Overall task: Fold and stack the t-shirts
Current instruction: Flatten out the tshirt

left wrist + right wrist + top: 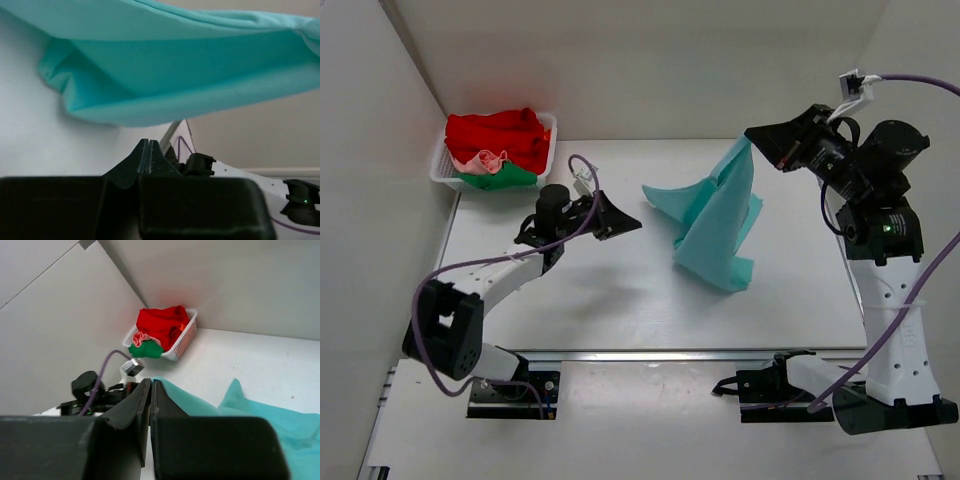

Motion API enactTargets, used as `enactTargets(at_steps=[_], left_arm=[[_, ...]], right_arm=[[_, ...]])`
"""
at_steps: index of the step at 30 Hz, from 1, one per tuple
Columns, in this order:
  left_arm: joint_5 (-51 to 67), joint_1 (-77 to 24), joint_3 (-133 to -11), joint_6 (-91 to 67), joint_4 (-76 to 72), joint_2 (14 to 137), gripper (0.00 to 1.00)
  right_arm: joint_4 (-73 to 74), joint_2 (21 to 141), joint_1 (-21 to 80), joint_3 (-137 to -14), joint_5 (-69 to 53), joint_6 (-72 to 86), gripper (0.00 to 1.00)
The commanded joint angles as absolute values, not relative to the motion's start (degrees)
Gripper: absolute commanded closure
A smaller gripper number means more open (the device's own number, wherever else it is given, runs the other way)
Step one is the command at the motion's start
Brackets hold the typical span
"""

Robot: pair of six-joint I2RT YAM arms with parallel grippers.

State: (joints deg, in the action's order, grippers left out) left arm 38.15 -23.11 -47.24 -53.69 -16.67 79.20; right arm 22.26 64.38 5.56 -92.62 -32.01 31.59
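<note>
teal t-shirt [718, 228]: hanging peaked, centre-right | red, green, pink t-shirts [502, 143]: bundled far-left

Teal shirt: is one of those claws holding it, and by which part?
The right gripper pinches the teal t-shirt by its raised top edge. The left gripper is shut, holding nothing.

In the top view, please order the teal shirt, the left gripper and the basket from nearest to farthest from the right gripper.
1. Teal shirt, hanging from the right gripper.
2. Left gripper, in the middle.
3. Basket, far left corner.
</note>
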Motion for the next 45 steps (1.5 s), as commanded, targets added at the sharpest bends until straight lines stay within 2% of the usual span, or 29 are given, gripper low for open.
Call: enactTargets(at_steps=[1, 2, 6, 7, 10, 12, 14, 16, 17, 22, 27, 28, 29, 30, 31, 32, 33, 36, 41, 45], left_arm=[[39.4, -25.8, -48.6, -58.3, -23.0, 84.4, 0.95], [37.7, -25.9, -48.6, -59.3, -24.8, 85.4, 0.70], [35.2, -24.4, -49.7, -59.5, -27.0, 88.4, 0.61], [35.1, -23.7, -50.3, -60.2, -27.3, 88.8, 0.62], [33.6, -22.2, -50.4, -60.5, -26.3, 89.6, 0.80], [32.6, -20.8, -50.1, -60.6, -24.9, 90.3, 0.86], [33.0, -19.3, -48.9, -61.3, -27.5, 91.0, 0.85], [33.0, -18.5, -47.4, -62.1, -31.1, 91.1, 0.80], [33.1, -18.3, -46.2, -62.9, -33.6, 91.5, 0.73], [36.4, -17.8, -45.1, -65.0, -38.1, 93.4, 0.80], [37.2, -18.2, -34.0, -72.1, -56.3, 92.2, 0.65], [37.3, -18.0, -33.2, -71.6, -56.6, 92.5, 0.64], [36.8, -18.2, -32.0, -72.7, -56.5, 92.6, 0.58], [37.3, -17.8, -31.6, -72.7, -57.6, 93.6, 0.48], [38.0, -17.5, -31.4, -72.2, -57.3, 93.9, 0.43], [38.8, -16.5, -32.9, -70.9, -54.5, 95.3, 0.41], [38.8, -16.2, -34.7, -69.2, -50.4, 96.7, 0.43], [38.2, -15.3, -37.7, -68.2, -47.2, 100.6, 0.28], [32.7, -15.1, -43.9, -64.5, -36.1, 105.6, 0.35], [29.6, -15.7, -51.7, -61.9, -28.0, 110.2, 0.30]], right_arm=[[19.4, 62.0, 4.9, -89.5, -33.0, 32.8, 0.99], [20.3, 61.6, 5.0, -88.9, -32.6, 32.3, 1.00], [23.0, 59.2, 0.6, -85.2, -33.7, 31.6, 0.99], [23.5, 58.0, 0.1, -83.0, -35.2, 31.8, 1.00], [24.1, 56.2, -3.8, -77.7, -36.8, 31.1, 1.00], [25.8, 55.1, -3.7, -74.4, -34.6, 29.2, 1.00], [27.8, 55.0, -3.7, -71.2, -32.2, 27.2, 1.00], [30.9, 55.1, -3.4, -68.8, -29.5, 25.7, 1.00], [31.5, 55.5, -3.6, -66.9, -28.4, 24.6, 1.00], [33.3, 55.6, -4.4, -59.9, -25.1, 22.2, 1.00], [31.6, 56.0, -4.0, -55.3, -23.5, 21.5, 1.00], [31.6, 56.0, -3.6, -55.1, -22.9, 20.8, 1.00], [31.6, 56.2, -3.4, -54.6, -23.3, 20.9, 1.00], [31.9, 56.2, -3.4, -54.1, -23.4, 20.4, 1.00], [31.5, 56.3, -3.5, -53.8, -23.4, 20.5, 1.00], [31.3, 56.3, -3.2, -53.0, -23.5, 20.5, 0.99], [31.2, 56.3, -3.2, -53.3, -23.4, 20.5, 1.00], [31.0, 56.2, -3.3, -52.6, -23.4, 20.5, 1.00], [30.6, 56.2, -3.0, -52.0, -23.8, 21.0, 1.00], [30.3, 56.9, -2.6, -51.9, -24.0, 21.3, 1.00]])
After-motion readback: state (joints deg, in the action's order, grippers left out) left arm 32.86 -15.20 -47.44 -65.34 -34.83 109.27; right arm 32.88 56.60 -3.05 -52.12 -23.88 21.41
